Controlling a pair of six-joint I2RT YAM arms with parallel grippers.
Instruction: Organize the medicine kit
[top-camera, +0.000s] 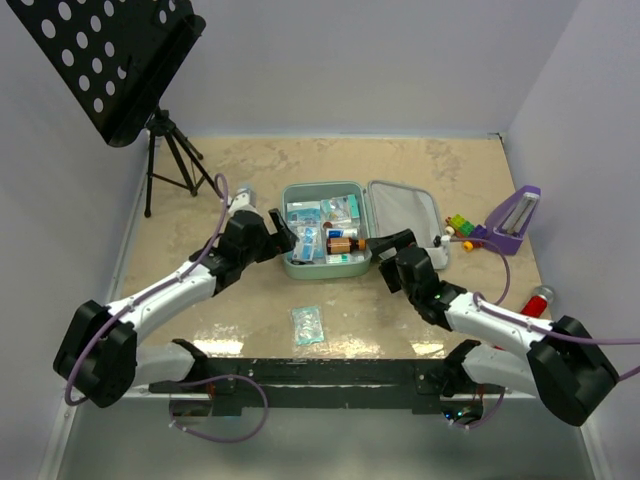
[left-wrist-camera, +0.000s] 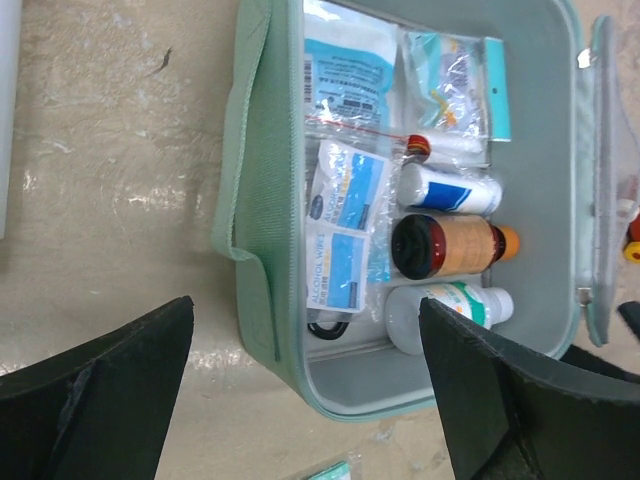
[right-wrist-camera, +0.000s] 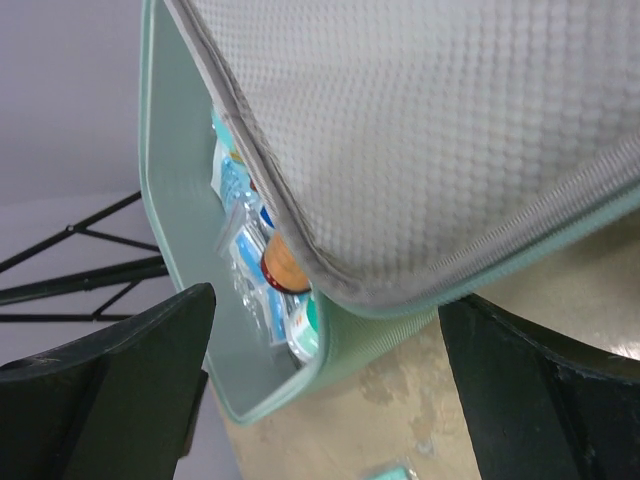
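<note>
Flanking the open medicine kit (top-camera: 300, 272) — L gripper (top-camera: 283, 235) & R gripper (top-camera: 385, 258), both claws spread wide.

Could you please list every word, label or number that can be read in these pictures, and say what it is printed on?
"ALCOHOL WIPE": along the edge of the wipe sachet inside the medicine kit.
Barcode, digits unreadable: blue packet.
Label on the white bottle: too blurred to read.
Amber bottle: no legible print.
Loose packet outside the kit: too small.
</note>
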